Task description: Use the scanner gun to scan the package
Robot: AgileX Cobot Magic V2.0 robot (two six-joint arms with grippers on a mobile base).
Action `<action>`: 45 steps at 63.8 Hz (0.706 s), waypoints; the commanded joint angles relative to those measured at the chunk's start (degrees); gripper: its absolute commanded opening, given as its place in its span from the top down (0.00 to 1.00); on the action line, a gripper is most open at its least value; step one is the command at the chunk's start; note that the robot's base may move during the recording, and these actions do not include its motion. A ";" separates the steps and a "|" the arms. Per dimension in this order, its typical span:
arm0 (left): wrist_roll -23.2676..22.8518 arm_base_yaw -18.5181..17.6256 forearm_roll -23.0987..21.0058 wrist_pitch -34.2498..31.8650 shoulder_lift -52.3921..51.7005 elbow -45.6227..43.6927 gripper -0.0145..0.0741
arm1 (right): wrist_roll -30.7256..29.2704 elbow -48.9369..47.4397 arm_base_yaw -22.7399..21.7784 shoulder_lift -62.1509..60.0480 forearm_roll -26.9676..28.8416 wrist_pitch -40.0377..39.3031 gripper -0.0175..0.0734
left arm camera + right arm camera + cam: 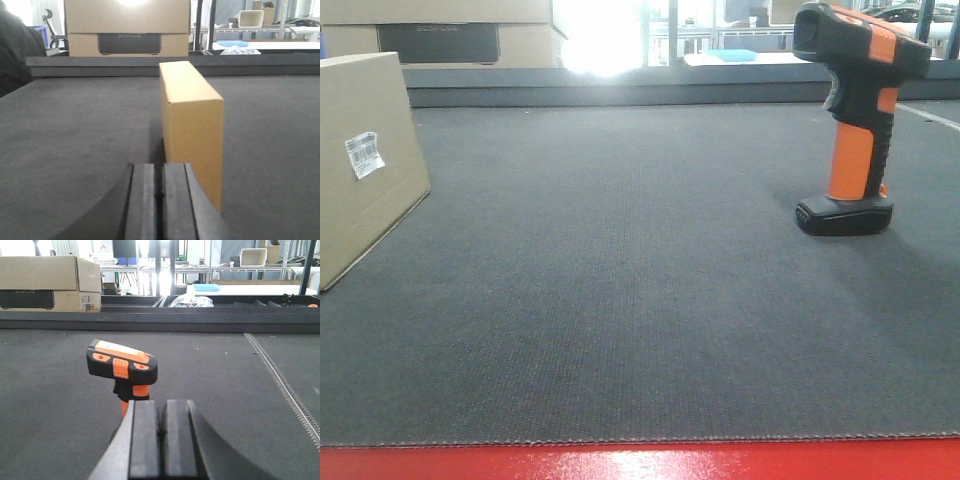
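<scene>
A cardboard package [365,160] with a white barcode label [364,155] stands at the left edge of the dark mat in the front view. In the left wrist view it [192,122] stands just ahead and slightly right of my left gripper [161,172], which is shut and empty. An orange and black scanner gun [855,110] stands upright on its base at the right of the mat. In the right wrist view it [122,365] stands just ahead and left of my right gripper [162,410], which is shut and empty. Neither gripper shows in the front view.
The dark mat [640,300] has a red front edge [640,462] and a raised dark rail [650,85] at the back. A large cardboard box [127,27] stands behind the rail. Shelves and bins lie beyond.
</scene>
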 commanded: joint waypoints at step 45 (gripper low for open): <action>-0.43 -0.93 -0.64 -3.16 -0.35 -0.01 0.96 | -0.07 0.03 -0.21 -0.23 -0.28 -0.69 0.98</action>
